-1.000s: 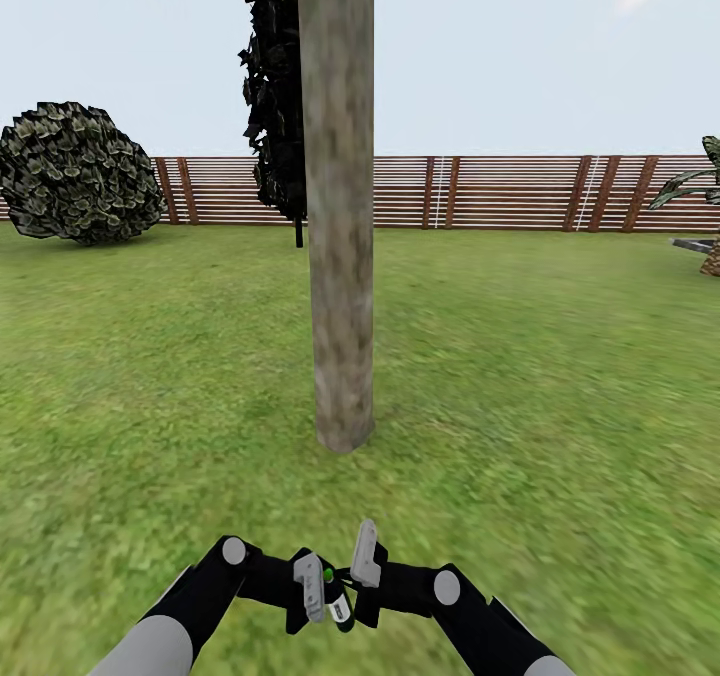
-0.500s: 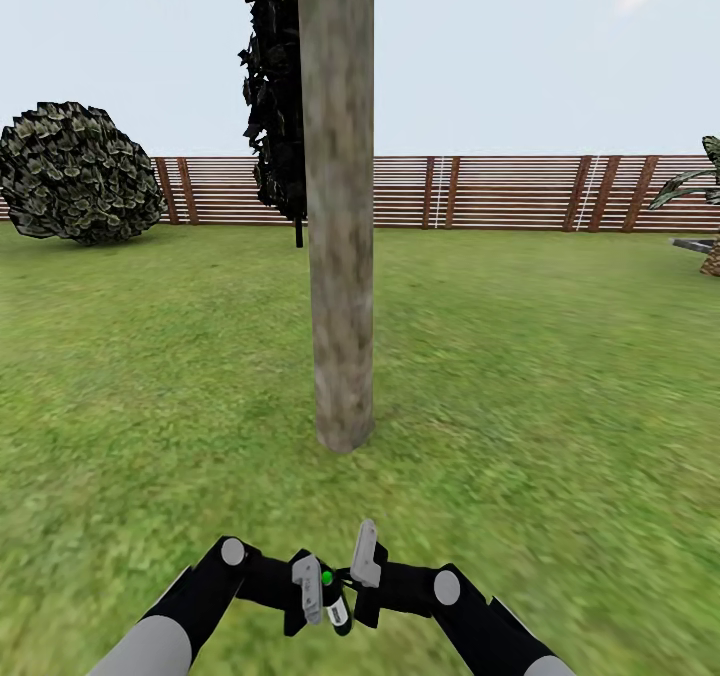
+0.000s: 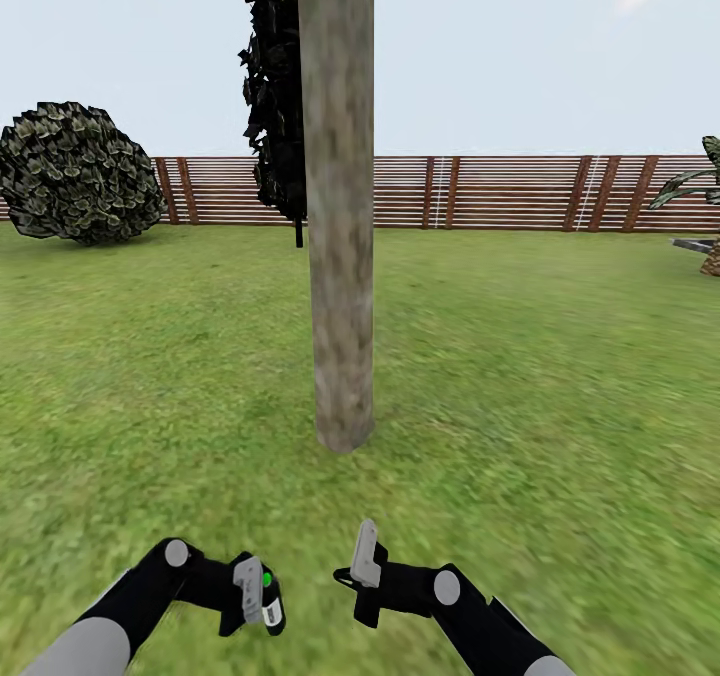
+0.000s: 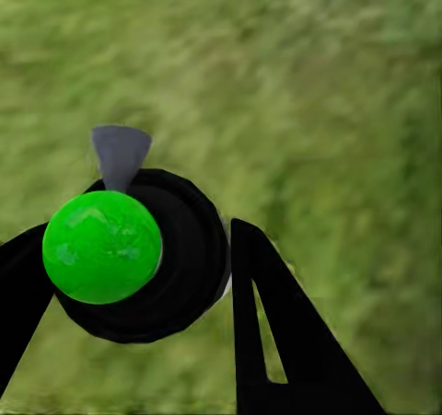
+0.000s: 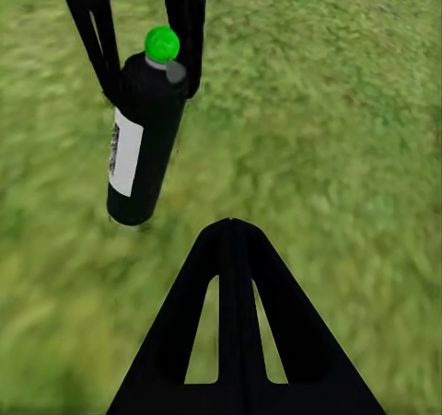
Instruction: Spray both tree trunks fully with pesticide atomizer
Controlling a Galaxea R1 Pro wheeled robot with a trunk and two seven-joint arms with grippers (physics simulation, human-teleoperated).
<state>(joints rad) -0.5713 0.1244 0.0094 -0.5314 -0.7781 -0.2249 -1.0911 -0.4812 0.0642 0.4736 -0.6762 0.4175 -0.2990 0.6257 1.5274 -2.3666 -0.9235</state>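
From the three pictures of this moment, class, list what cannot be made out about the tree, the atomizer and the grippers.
- Tree trunk: its top is cut off by the head view's upper edge; its far side is hidden.
- Atomizer: label print too small in the right wrist view; its body is hidden under the green cap in the left wrist view.
- Pesticide on the bark: no specks can be made out.
- Right gripper: its fingers overlap, so its opening is unclear.

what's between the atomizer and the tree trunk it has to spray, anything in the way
Nothing visible. The left end effector holds the atomizer low over the grass, and in the head view only open lawn lies between it and the tree trunk ahead. The right end effector sits off to the side, not in that path.
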